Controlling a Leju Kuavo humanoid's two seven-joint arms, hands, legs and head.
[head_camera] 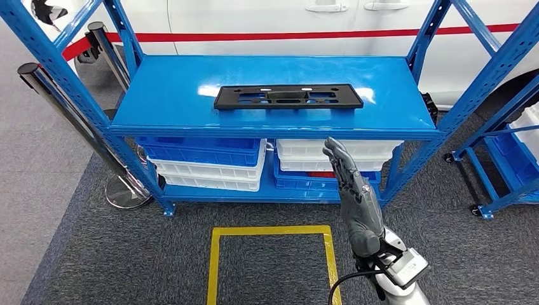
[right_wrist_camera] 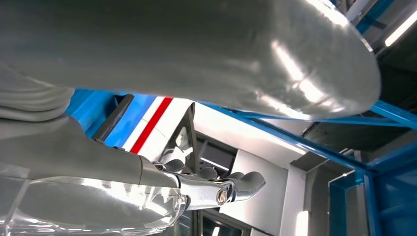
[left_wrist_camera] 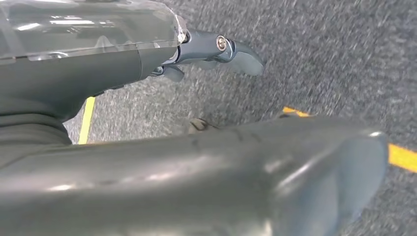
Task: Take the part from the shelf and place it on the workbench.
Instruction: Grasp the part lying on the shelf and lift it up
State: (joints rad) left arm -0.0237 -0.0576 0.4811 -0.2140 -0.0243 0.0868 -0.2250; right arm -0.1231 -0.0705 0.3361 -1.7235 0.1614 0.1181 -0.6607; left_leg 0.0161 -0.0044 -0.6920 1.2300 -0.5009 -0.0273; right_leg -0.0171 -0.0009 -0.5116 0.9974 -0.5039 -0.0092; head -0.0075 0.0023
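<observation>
Black, flat, slotted plastic part [head_camera: 288, 96] lies on the blue metal shelf's top deck [head_camera: 171, 95], carrying no writing I can read. My right hand [head_camera: 353, 190] is raised below the deck's front edge, fingers extended, holding nothing. My left hand [left_wrist_camera: 216, 49] hangs over grey carpet [left_wrist_camera: 334, 54], fingers apart and empty.

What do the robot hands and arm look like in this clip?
The right robot hand is dark grey with segmented fingers, on a silver wrist with a black cable looping beside it. The left robot hand shows glossy grey shells, a clear cover and metal pivot screw.
</observation>
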